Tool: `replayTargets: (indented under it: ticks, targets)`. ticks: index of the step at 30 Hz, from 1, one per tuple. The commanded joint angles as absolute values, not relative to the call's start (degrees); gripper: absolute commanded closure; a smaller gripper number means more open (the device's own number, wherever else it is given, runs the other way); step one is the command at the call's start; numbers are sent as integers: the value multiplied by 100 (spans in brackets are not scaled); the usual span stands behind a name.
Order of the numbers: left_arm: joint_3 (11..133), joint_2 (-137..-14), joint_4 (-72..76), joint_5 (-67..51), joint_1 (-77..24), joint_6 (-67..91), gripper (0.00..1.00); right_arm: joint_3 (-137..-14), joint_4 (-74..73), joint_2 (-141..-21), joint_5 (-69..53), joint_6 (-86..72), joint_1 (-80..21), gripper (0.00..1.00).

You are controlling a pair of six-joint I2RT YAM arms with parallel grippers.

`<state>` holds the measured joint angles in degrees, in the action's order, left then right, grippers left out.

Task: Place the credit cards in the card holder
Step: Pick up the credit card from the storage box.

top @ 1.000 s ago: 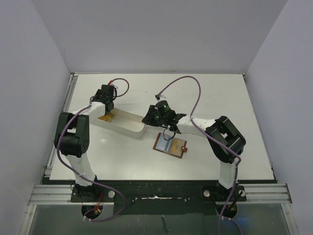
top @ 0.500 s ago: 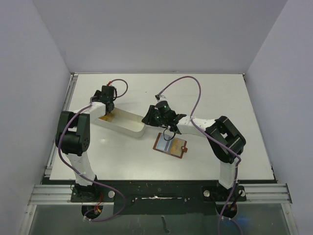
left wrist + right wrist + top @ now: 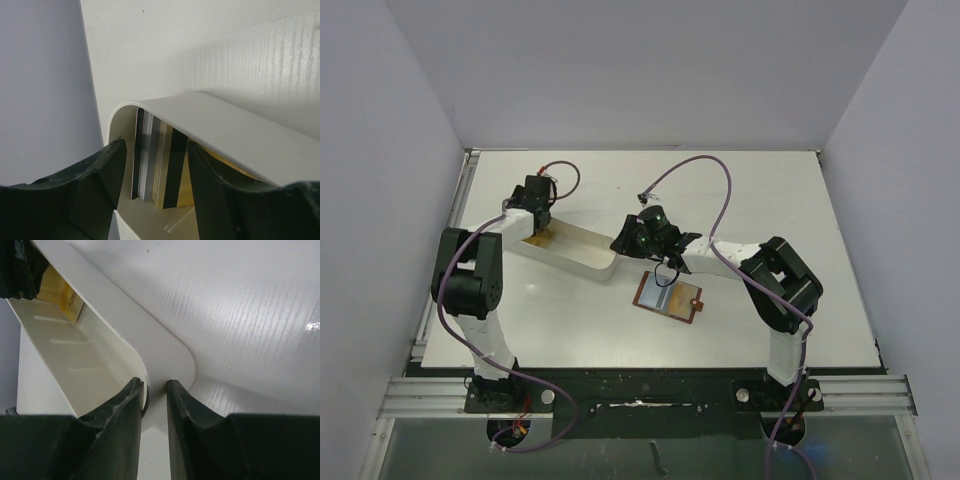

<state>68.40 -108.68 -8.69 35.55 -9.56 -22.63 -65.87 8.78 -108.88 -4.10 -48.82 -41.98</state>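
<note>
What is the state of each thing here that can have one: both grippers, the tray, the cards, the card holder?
left gripper: open, one finger on each side of the cards.
right gripper: shut on the white tray's end wall.
white tray: lying flat, pinched at one end.
credit cards: standing on edge in the tray's other end.
card holder: lying flat, a bluish-grey card showing on it.
</note>
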Motion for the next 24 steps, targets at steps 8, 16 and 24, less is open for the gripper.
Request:
replayTargets:
  ticks: [8, 16, 24]
  targets:
    - [6803, -10280, -1200, 2910, -907, -1922, 57, -6404, 638, -10899, -551, -4685, -4166, 99]
    - [6604, -10246, -1151, 3330, -894, -1891, 53, -6302, 624, -10790, -490, -4676, -4159, 100]
    - [6257, -10467, -1117, 3582, -793, -1550, 52, -6271, 579, -10770, -415, -4689, -4174, 100]
